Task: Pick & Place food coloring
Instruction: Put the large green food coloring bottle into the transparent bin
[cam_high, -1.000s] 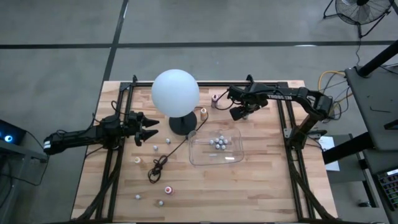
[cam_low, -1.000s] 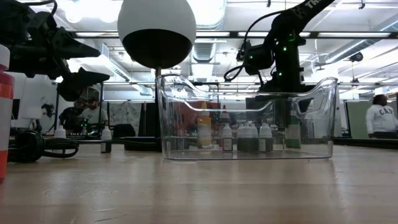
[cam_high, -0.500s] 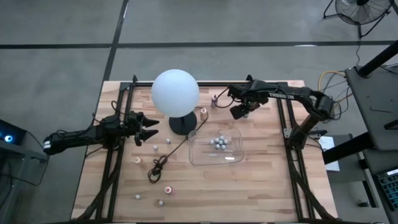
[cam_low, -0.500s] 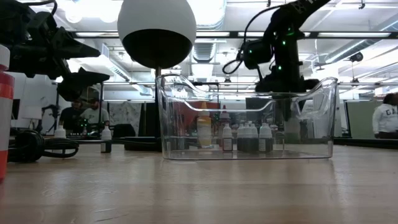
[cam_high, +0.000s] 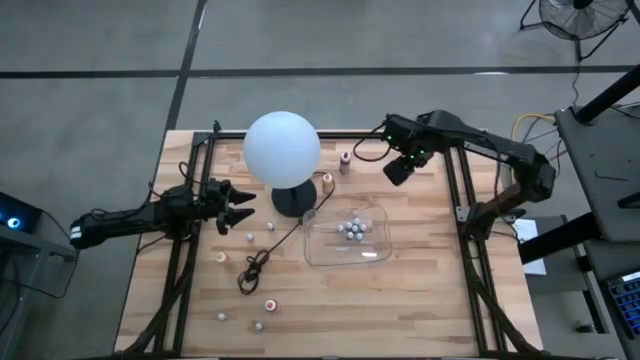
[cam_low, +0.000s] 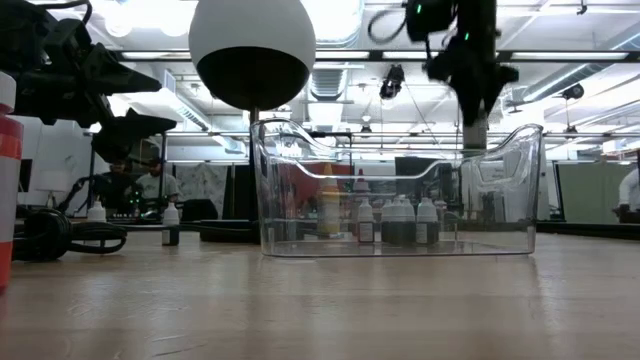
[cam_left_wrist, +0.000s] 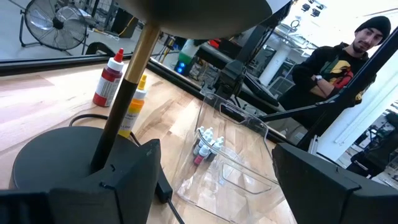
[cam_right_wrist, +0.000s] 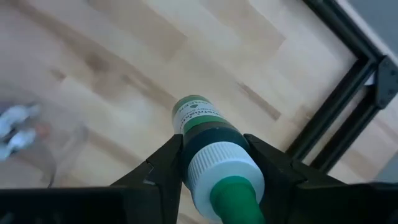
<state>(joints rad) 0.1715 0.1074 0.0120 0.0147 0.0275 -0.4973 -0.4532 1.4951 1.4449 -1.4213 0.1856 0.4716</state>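
My right gripper (cam_high: 398, 172) hangs high over the table's far right part, shut on a green food coloring bottle (cam_right_wrist: 208, 134) with a white collar and a green tip. Several more small bottles (cam_high: 351, 229) stand in the clear tray (cam_high: 372, 250). Others stand loose on the wood: a pink-capped one (cam_high: 345, 158) at the far edge, one (cam_high: 327, 181) by the lamp base, one (cam_high: 249, 237) near my left gripper, and one (cam_high: 270, 305) toward the near edge. My left gripper (cam_high: 236, 203) waits open at the table's left, pointing level at the lamp base. My right gripper pinches the green bottle between its two fingers (cam_right_wrist: 163, 167), at the dark shoulder (cam_right_wrist: 210, 142) just under the white collar. The fingers come from above, pointing down. The bottle hangs upright below them with its base (cam_right_wrist: 194, 112) toward the table, lifted clear of the wood.
A big white globe lamp (cam_high: 282, 148) stands on a black base (cam_high: 293, 198) left of the tray, its cord (cam_high: 260, 264) coiled on the wood. Black frame rails (cam_high: 455, 190) run along both table sides. A person (cam_left_wrist: 339, 59) stands beyond the table.
My right gripper has risen steeply from table height behind the tray to well above its rim, rolling a little about its own axis. It has carried the green bottle up clear of the wood. My left gripper has kept still.
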